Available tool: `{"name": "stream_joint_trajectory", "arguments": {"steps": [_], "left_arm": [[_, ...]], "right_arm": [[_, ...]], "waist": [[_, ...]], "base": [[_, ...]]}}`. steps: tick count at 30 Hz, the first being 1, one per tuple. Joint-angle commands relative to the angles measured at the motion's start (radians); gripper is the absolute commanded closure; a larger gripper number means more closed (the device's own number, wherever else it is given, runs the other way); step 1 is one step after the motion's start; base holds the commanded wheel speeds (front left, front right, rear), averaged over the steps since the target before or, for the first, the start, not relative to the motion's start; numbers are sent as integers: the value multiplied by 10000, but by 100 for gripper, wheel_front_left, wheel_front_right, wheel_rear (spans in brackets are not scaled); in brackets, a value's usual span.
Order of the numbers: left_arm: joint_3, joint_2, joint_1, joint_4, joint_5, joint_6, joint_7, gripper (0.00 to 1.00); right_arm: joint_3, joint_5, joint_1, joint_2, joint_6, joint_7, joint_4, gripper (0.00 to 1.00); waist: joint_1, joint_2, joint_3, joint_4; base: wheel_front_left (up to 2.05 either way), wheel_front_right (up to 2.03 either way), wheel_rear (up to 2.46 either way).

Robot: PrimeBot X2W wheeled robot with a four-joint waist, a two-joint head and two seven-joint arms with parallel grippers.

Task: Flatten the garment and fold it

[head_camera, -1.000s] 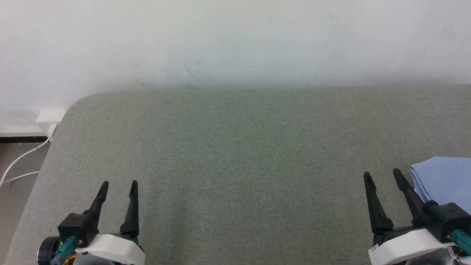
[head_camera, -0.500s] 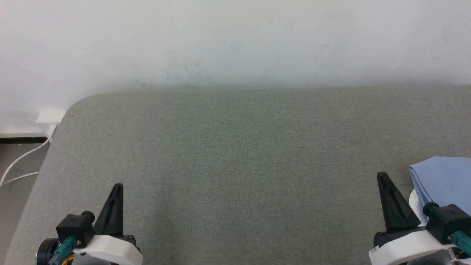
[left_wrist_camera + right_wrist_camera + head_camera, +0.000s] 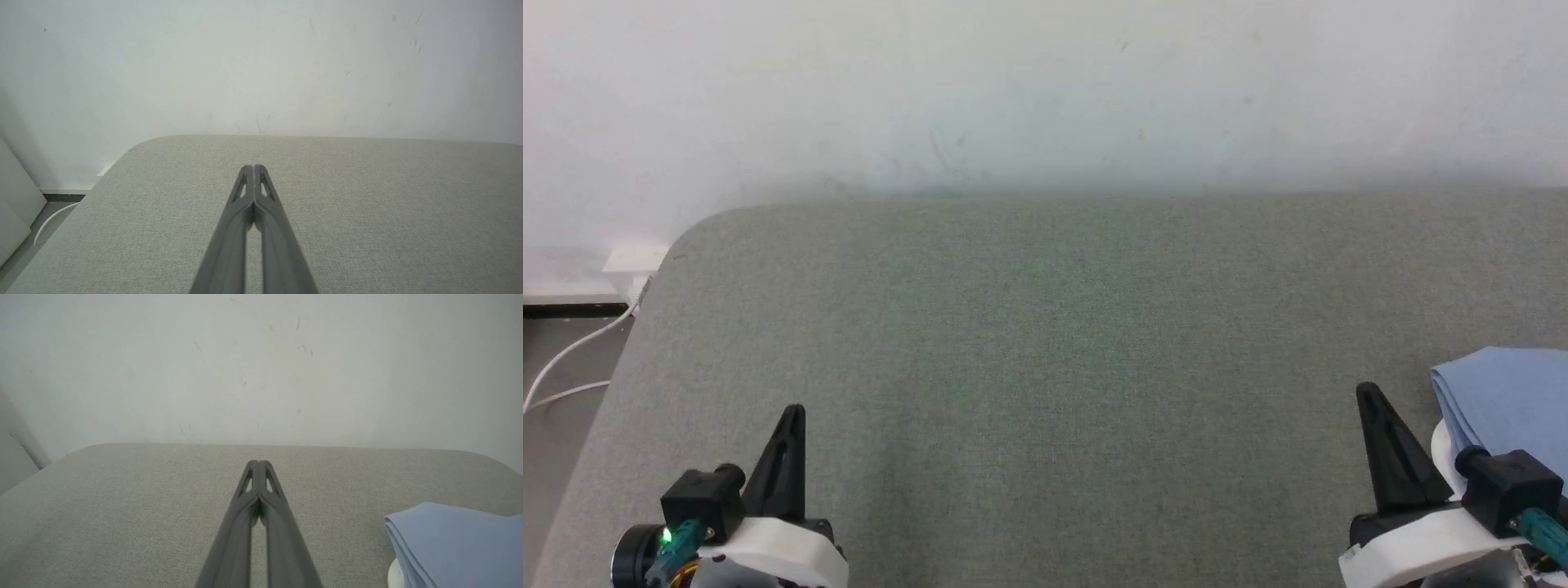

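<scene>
First, head view: folded light blue soft-knit garment [image 3: 1511,392] lies at the right edge of the grey-green fabric surface [image 3: 1045,327], just beside the right gripper [image 3: 1365,394]; the left gripper [image 3: 792,411] is well apart. Wrist views: both grippers' dark fingers [image 3: 229,245] are pressed together.

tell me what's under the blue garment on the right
The garment lies on a white rounded thing on the grey-green table. A white patch peeks from under its near edge; the rest beneath is covered, so what it is cannot be told.
</scene>
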Motion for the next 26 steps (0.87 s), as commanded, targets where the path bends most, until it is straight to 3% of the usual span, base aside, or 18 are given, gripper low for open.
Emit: {"name": "stream_joint_trajectory", "arguments": {"steps": [1, 26], "left_arm": [[69, -79, -29, -74, 125, -52, 42, 100], [324, -593, -75, -411, 873, -127, 572, 100]], "right_arm": [[26, -77, -142, 8, -3, 42, 45, 100], [75, -396, -426, 15, -7, 226, 273, 100]], "waist": [[0, 0, 1, 1], [0, 0, 14, 11]], "base": [[0, 0, 0], [0, 0, 0]]}}
